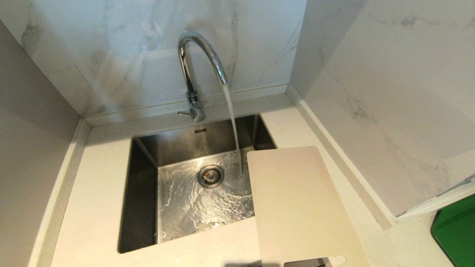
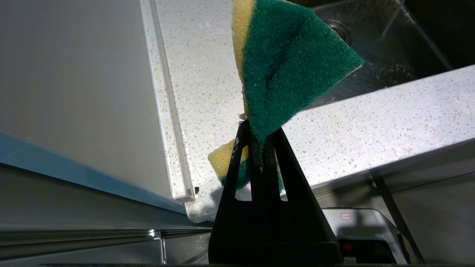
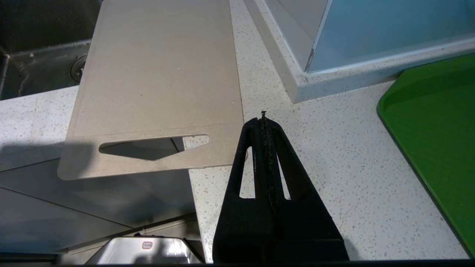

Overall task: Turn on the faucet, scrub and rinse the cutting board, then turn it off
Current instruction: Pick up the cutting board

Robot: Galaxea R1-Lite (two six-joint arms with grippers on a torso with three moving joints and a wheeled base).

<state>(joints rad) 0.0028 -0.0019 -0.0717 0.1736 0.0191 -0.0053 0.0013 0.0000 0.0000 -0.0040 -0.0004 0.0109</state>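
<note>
Left pincer (image 2: 259, 139) clamped on a green-and-yellow sponge (image 2: 293, 66), held over the speckled worktop (image 2: 371, 126) beside the sink; right pincer (image 3: 264, 120) fully closed, nothing in it, over the worktop just beside the board's handle end. Neither arm appears in the head view. Head view, by size: worktop wraps the steel sink (image 1: 143, 193); cutting board (image 1: 302, 207) at 4 o'clock of the drain, lying flat, its far corner over the sink's right edge, its handle slot end overhanging the worktop's front edge. Faucet (image 1: 193, 66) at 12 o'clock, water running from the spout into the basin. Green tray (image 1: 456, 230) at far 4 o'clock
</note>
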